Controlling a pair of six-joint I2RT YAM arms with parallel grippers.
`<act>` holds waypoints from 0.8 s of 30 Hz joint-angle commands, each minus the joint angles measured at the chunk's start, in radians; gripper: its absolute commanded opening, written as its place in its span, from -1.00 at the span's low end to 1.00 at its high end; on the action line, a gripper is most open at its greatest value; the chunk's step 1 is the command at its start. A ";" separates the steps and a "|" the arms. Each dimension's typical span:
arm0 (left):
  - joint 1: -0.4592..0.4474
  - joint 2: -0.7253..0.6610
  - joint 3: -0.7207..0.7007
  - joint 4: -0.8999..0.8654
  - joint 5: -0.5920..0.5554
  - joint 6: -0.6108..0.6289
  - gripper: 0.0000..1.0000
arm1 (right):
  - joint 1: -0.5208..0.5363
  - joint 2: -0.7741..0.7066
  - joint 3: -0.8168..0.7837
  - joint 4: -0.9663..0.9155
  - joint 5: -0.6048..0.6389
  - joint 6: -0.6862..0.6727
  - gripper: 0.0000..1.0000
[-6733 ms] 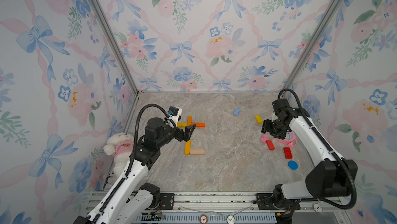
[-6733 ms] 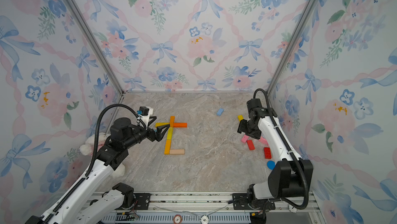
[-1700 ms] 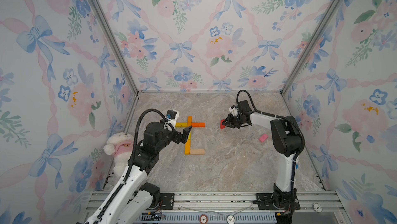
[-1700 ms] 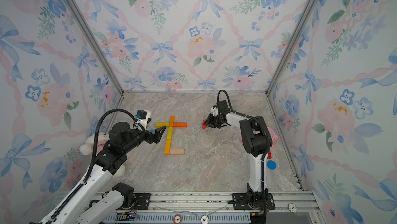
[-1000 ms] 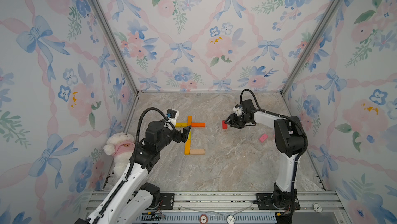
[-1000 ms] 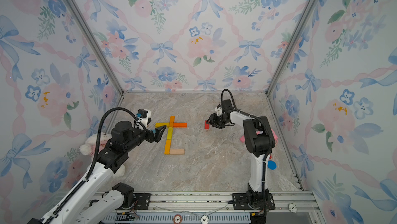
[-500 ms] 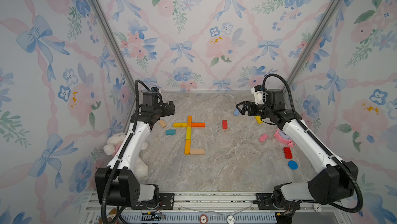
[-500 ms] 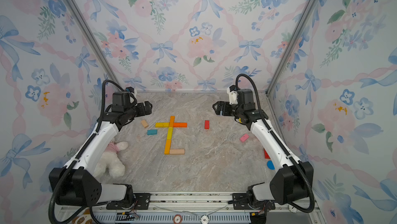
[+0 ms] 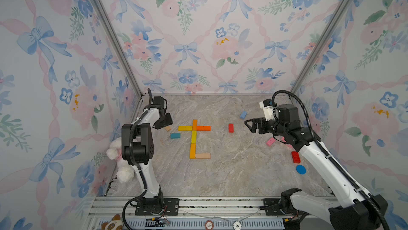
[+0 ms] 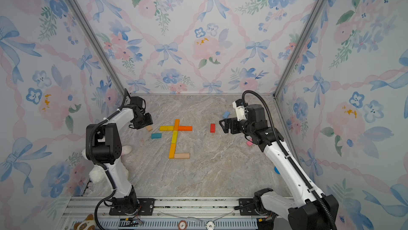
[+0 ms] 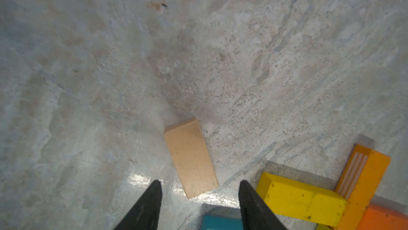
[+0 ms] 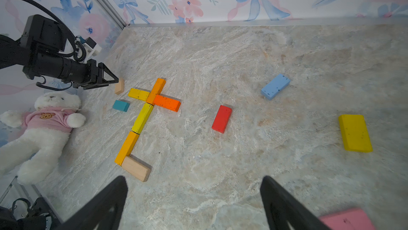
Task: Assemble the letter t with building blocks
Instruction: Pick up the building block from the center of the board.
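Note:
The building blocks form a t in both top views: a yellow arm, an orange arm, a yellow and orange stem and a bare wood foot. A loose bare wood block lies left of it. My left gripper is low over that block with its jaws apart, and the block's near end sits between the tips, touching neither. A red block lies right of the t. My right gripper hangs open and empty just right of it.
A teal block lies close beside the left gripper. Light blue, pink, yellow and red blocks and a blue disc are scattered at the right. A white teddy bear leans against the left wall.
My right gripper opened, left the red block on the floor and drew back to the right. My left gripper swung to the loose bare wood block, dropped toward it and narrowed its jaws.

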 commanded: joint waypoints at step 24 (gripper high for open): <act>-0.009 0.125 0.084 -0.034 -0.034 -0.014 -0.38 | 0.017 -0.048 -0.059 -0.041 0.033 -0.034 0.93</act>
